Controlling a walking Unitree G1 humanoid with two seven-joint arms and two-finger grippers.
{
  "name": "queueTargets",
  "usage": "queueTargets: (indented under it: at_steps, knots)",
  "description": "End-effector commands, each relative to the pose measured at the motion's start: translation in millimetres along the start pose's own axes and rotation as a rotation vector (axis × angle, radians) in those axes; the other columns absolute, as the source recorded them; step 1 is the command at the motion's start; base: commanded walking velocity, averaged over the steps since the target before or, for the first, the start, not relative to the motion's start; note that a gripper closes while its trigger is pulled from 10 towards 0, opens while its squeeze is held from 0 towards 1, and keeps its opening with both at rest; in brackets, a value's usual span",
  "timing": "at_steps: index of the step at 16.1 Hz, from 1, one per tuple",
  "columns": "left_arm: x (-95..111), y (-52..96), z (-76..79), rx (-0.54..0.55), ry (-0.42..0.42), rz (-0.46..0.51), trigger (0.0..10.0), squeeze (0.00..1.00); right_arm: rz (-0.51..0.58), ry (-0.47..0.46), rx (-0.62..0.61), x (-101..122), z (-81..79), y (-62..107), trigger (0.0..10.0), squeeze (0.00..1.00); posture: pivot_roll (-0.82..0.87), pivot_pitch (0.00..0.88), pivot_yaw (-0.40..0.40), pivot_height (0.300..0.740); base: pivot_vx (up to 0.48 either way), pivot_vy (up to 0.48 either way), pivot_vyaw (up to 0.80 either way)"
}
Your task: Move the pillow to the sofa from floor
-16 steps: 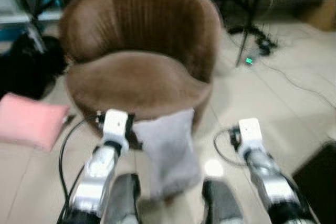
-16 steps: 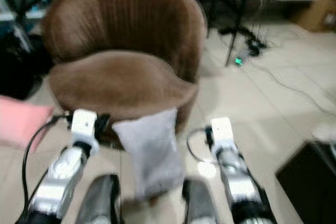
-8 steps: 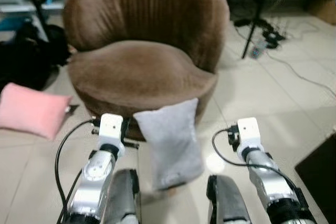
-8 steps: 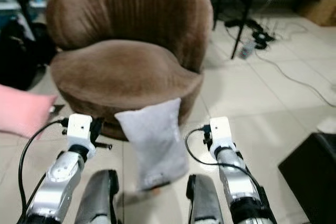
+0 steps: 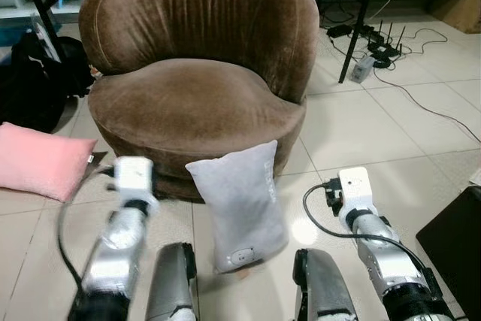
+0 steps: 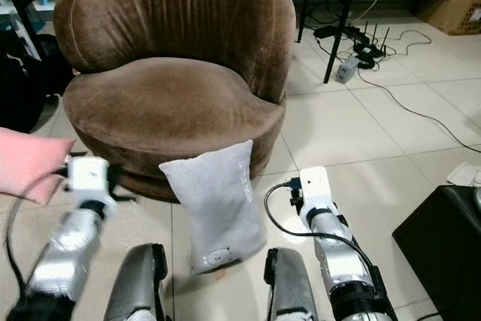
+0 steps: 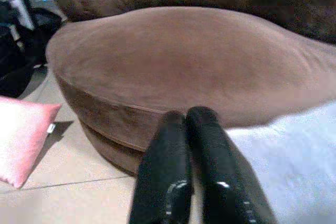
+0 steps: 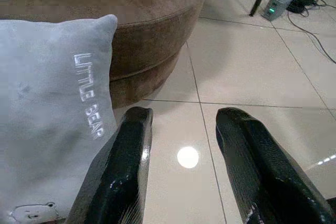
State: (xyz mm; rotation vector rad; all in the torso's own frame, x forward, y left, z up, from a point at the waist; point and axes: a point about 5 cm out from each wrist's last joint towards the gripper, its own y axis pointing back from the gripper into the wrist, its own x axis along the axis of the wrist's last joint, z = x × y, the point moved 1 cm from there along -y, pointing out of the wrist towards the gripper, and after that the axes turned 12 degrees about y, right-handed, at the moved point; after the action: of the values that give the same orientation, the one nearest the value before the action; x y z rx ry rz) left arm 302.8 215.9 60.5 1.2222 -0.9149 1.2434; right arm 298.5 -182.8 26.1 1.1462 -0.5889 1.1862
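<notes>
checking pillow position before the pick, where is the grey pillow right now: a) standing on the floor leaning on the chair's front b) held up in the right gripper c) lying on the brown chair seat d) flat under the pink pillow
a: the grey rectangular fabric pillow stands on the pale tiled floor, leaning against the front of the round brown velvet chair.

Grey pillow (image 5: 242, 204) upright on the floor, leaning against brown round sofa (image 5: 197, 73), lettered "LITTLE BEAR"

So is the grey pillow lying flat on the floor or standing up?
Standing up. The grey pillow stands on its short end on the floor tiles, leaning back against the brown sofa.
</notes>
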Motion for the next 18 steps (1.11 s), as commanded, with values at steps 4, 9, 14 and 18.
queueTargets:
  at_steps: [4, 9, 14, 18]
  knots:
    - [15.4, -22.4, -15.6, 0.019, 0.078, -0.005, 10.0, 1.00, 0.080, 0.072, 0.062, 14.6, -6.8, 7.3, 10.0, 0.00, -0.02, 0.005, -0.025, 0.532, 0.000, 0.000, 0.00]
    - [24.7, -38.8, -23.9, 0.045, 0.128, -0.001, 10.0, 1.00, 0.057, 0.081, 0.071, 10.4, -5.4, 21.6, 10.0, 0.00, -0.07, 0.089, -0.020, 0.517, 0.000, 0.000, 0.00]
    - [38.1, -51.1, -12.2, -0.028, 0.168, 0.007, 10.0, 1.00, 0.066, 0.076, 0.065, 16.3, -2.4, 40.6, 10.0, 0.00, -0.11, 0.165, -0.015, 0.482, 0.000, 0.000, 0.00]
    - [42.7, -55.5, -15.4, 0.002, 0.221, -0.001, 10.0, 0.00, 0.047, 0.081, 0.075, 13.3, -5.4, 56.4, 10.0, 0.00, -0.13, 0.189, -0.018, 0.482, 0.000, 0.000, 0.00]
